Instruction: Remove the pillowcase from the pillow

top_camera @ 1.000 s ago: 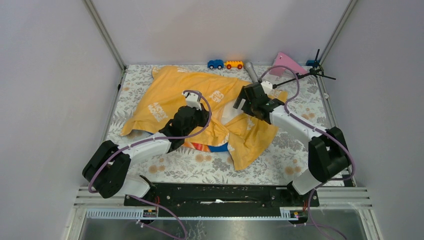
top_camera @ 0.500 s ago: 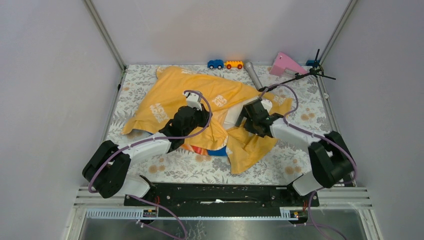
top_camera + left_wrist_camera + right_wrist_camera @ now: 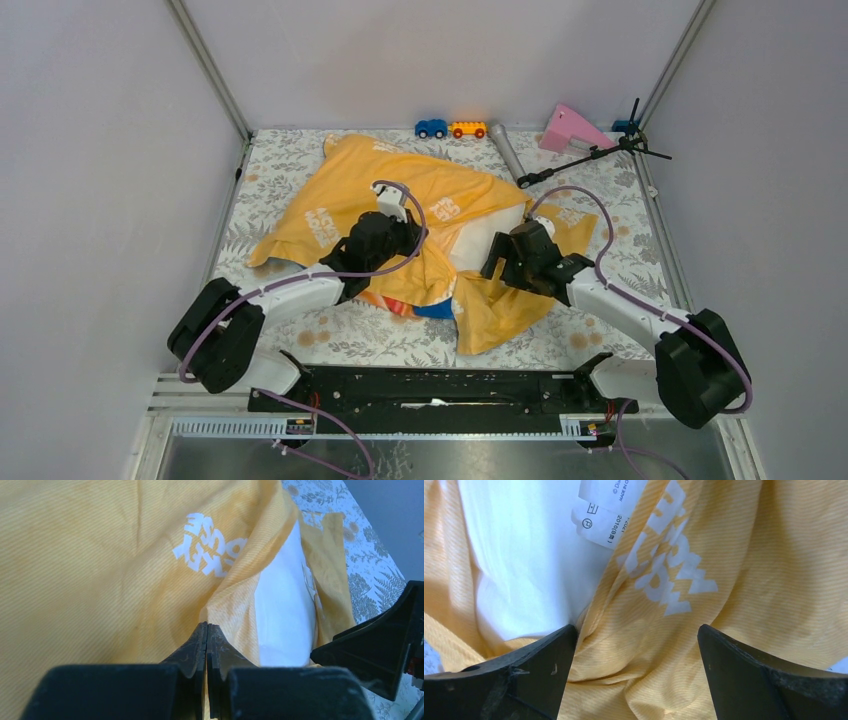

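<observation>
The orange-yellow pillowcase [image 3: 340, 205] with white lettering lies rumpled across the floral mat, a blue and red patch showing at its near edge. The white pillow [image 3: 478, 240] shows through the opening between the arms. My left gripper [image 3: 410, 238] is shut on a fold of the pillowcase [image 3: 125, 570] at the opening's edge, beside the pillow [image 3: 282, 610]. My right gripper [image 3: 500, 262] is open and pressed over bunched pillowcase fabric [image 3: 684, 610], with the pillow [image 3: 514, 555] and its white label [image 3: 606, 510] just beyond the left finger [image 3: 541, 652].
A blue toy car [image 3: 431, 128], a yellow toy car [image 3: 466, 129], a grey cylinder [image 3: 508, 152], a pink object [image 3: 570, 128] and a black stand [image 3: 595, 153] lie along the back edge. The floral mat [image 3: 610, 235] sits between side walls.
My right arm has swung nearer and to the right, and its gripper has come down onto the pillowcase by the opening. The pillowcase has shifted a little right. My left gripper has barely moved.
</observation>
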Tool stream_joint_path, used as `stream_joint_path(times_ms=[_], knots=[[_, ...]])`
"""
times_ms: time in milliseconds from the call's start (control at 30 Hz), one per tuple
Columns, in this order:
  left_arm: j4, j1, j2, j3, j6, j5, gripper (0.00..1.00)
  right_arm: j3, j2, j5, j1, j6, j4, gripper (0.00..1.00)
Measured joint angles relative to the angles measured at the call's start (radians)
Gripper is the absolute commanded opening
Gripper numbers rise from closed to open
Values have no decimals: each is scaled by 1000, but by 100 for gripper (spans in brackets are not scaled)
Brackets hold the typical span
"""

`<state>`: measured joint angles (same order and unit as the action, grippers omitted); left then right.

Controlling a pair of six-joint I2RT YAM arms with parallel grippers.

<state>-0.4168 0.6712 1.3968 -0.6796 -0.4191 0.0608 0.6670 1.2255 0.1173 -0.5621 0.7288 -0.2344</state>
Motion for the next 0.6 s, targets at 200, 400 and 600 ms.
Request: stream_joint_path(times_ms=[200,400,600], knots=[[31,0,61,-51,23,-71,9,0,52,-51,0,-16,5,60],[84,7,112,-113,51,-137,51,-30,26,-64,-1,-9,29,29],[166,66,211,-231,105,-195,85,-109,-24,-79,-1,6,89,7]])
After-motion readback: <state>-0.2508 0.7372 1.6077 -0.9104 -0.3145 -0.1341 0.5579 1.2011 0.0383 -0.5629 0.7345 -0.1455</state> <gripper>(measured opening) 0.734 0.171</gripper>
